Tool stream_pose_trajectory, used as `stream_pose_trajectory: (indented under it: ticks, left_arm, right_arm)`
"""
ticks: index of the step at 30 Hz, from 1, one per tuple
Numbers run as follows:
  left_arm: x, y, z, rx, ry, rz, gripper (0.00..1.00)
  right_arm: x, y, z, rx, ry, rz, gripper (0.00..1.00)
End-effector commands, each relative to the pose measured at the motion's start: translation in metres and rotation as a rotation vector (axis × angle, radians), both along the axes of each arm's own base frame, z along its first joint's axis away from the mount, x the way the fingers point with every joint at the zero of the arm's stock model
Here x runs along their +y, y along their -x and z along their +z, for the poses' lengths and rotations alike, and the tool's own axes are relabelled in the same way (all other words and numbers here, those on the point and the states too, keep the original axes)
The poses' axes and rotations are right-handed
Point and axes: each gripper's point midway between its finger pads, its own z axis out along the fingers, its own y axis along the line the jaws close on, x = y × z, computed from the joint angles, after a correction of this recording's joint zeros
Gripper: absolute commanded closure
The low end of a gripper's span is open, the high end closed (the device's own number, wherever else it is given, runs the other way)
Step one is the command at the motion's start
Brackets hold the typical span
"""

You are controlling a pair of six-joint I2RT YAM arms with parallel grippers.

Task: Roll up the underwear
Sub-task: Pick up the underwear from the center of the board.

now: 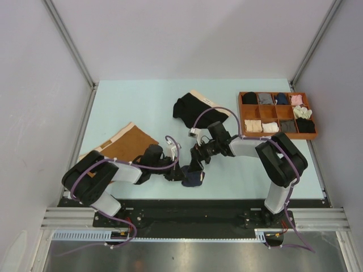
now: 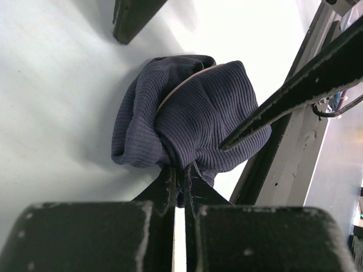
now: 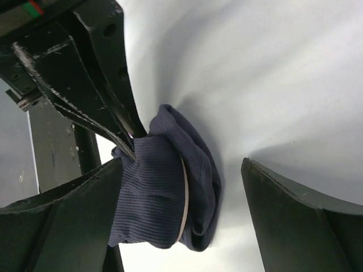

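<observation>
Currently, we are observing the navy blue ribbed fabric briefs (image 1: pixel 193 177) bunched into a compact bundle on the pale blue surface (image 1: pixel 142 102), near its front edge and between the two arms. A pale beige waistband edge (image 3: pixel 185 198) is showing as a thin curved line across the bundle. The left pincer (image 2: pixel 178 170) is clamping a fold of this navy fabric, with its jaws pressed together and only cloth between them. The right pincer (image 3: pixel 181 170) is standing wide apart and gripping nothing. It is straddling the bundle, with one finger (image 3: pixel 85 209) lying close against the ribbed cloth and the other finger (image 3: pixel 295 215) standing clear of it over bare surface.

We are also noting the rust-brown fabric briefs (image 1: pixel 133 144) lying spread flat at the left of the surface, partly covered by the left arm. The black fabric briefs (image 1: pixel 190 110) are lying further back near the centre, well apart from the navy bundle. At the far right, a brown wooden divided tray (image 1: pixel 240 113) is holding small rolled fabric items (image 1: pixel 270 127) in its compartments.
</observation>
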Motion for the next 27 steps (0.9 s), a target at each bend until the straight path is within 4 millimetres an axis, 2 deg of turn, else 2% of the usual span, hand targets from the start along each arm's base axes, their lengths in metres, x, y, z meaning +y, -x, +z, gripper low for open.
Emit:
stream_pose_trajectory:
  ticks: [1, 7, 9, 12, 13, 15, 16, 18, 20, 23, 24, 26, 27]
  left_arm:
    - [0.022, 0.02, -0.036, 0.093, -0.151, -0.006, 1.0]
    - [0.025, 0.019, -0.038, 0.097, -0.168, 0.024, 1.0]
    - [0.025, 0.018, -0.038, 0.095, -0.172, 0.03, 1.0]
    - [0.026, 0.017, -0.038, 0.096, -0.176, 0.036, 1.0]
    - [0.026, 0.016, -0.039, 0.099, -0.179, 0.038, 1.0]
    - [0.025, 0.015, -0.038, 0.1, -0.176, 0.043, 1.0]
    - [0.024, 0.016, -0.037, 0.103, -0.17, 0.045, 1.0]
    - [0.022, 0.013, -0.032, 0.096, -0.156, 0.054, 1.0]
    - [0.022, 0.01, -0.029, 0.091, -0.154, 0.071, 0.99]
    - [0.019, -0.003, -0.012, 0.08, -0.143, 0.125, 0.67]
    - [0.017, -0.011, 0.003, 0.053, -0.114, 0.151, 0.46]
    - [0.018, -0.026, 0.023, 0.018, -0.114, 0.207, 0.25]
    - [0.022, -0.038, 0.04, -0.018, -0.1, 0.255, 0.21]
  right_arm:
    - [0.001, 0.016, -0.006, 0.036, 0.008, 0.082, 0.14]
    - [-0.008, 0.045, -0.004, 0.093, 0.046, 0.127, 0.22]
    - [-0.008, 0.053, -0.004, 0.103, 0.057, 0.134, 0.29]
    - [-0.006, 0.051, -0.006, 0.093, 0.084, 0.111, 0.51]
    - [-0.005, 0.048, -0.007, 0.075, 0.104, 0.094, 0.64]
    - [-0.002, 0.044, -0.004, 0.066, 0.108, 0.067, 0.8]
    - [-0.002, 0.04, -0.006, 0.048, 0.124, 0.045, 0.93]
    - [0.0, 0.036, 0.0, 0.035, 0.123, 0.013, 1.0]
    - [-0.001, 0.026, 0.002, 0.001, 0.146, -0.036, 1.0]
    - [-0.011, 0.01, 0.016, -0.024, 0.181, -0.132, 1.0]
    - [-0.013, 0.004, 0.03, -0.047, 0.168, -0.169, 1.0]
    - [-0.031, -0.014, 0.043, -0.068, 0.192, -0.271, 1.0]
    - [-0.041, -0.025, 0.059, -0.111, 0.194, -0.334, 1.0]
